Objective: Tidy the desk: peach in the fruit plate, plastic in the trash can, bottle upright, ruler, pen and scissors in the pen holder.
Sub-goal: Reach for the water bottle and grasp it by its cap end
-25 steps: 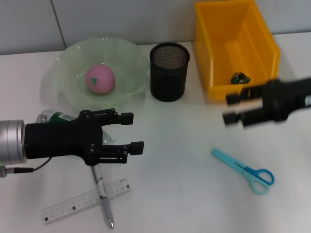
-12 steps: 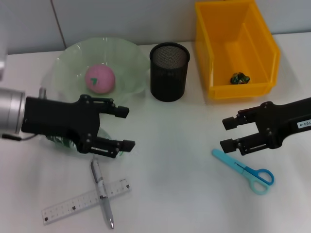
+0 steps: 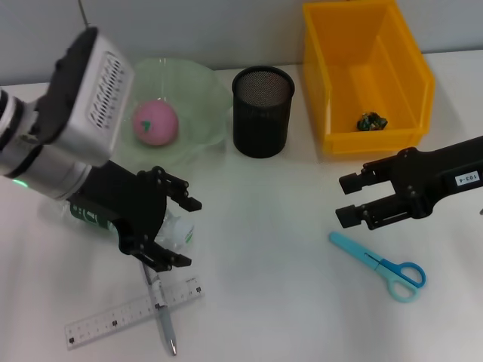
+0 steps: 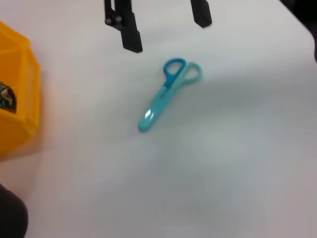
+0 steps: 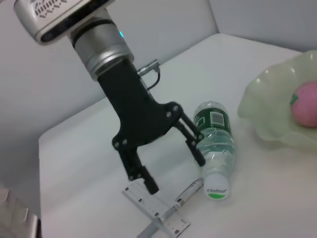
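Observation:
The clear bottle (image 3: 175, 231) (image 5: 215, 148) with a green label lies on its side. My left gripper (image 3: 186, 233) (image 5: 175, 173) hangs open over its cap end, not closed on it. The pink peach (image 3: 155, 123) (image 5: 305, 109) rests in the green fruit plate (image 3: 200, 90) (image 5: 267, 109). A crumpled dark plastic piece (image 3: 373, 121) lies in the yellow bin (image 3: 324, 83). The pen (image 3: 161, 305) lies across the clear ruler (image 3: 113, 320) near the front edge. Blue scissors (image 3: 381, 264) (image 4: 166, 94) lie at the right. Just above them, my right gripper (image 3: 343, 200) is open and empty.
The black mesh pen holder (image 3: 263, 111) stands upright between the plate and the bin. The right gripper's fingers (image 4: 131, 37) show in the left wrist view beyond the scissors. A grey wall runs behind the white table.
My left arm has pitched down and turned, bringing its open fingers over the bottle. The right gripper dropped from beside the bin toward the scissors, then shifted slightly left.

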Controlling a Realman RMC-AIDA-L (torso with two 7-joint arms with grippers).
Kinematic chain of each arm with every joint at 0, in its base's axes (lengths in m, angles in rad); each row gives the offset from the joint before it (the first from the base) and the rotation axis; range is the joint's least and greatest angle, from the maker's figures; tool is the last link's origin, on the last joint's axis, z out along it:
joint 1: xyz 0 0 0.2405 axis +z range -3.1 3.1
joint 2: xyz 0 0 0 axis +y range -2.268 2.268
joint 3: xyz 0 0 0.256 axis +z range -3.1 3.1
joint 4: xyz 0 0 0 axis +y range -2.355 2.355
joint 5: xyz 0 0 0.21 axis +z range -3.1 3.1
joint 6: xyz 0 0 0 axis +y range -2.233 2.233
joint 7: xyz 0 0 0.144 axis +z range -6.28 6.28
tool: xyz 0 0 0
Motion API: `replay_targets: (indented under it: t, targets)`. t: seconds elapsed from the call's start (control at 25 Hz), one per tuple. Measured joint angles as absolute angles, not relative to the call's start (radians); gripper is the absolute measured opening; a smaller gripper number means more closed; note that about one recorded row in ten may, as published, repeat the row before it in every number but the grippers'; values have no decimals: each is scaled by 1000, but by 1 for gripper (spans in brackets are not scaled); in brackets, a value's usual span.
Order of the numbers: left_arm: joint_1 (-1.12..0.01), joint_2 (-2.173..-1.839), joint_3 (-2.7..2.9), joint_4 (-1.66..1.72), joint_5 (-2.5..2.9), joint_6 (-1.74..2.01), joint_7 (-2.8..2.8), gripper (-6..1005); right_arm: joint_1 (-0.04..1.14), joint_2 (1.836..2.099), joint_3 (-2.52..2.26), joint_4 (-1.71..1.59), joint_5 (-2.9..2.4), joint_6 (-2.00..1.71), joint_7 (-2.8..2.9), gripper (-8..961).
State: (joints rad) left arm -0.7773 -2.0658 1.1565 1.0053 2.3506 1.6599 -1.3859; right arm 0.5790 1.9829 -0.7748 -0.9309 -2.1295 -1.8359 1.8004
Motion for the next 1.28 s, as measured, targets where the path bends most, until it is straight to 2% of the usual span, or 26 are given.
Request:
replay_targets:
  t: [0.4, 1.28]
  targets:
    - [-784, -2069, 1279, 1091, 2444, 1609, -1393, 779, 569, 1961, -764, -905, -2141, -1835, 1831, 748]
    - [-794, -2072, 1480, 1052, 2472, 1435, -1376, 736, 577, 1962, -758, -905, -2144, -1842, 1867, 747]
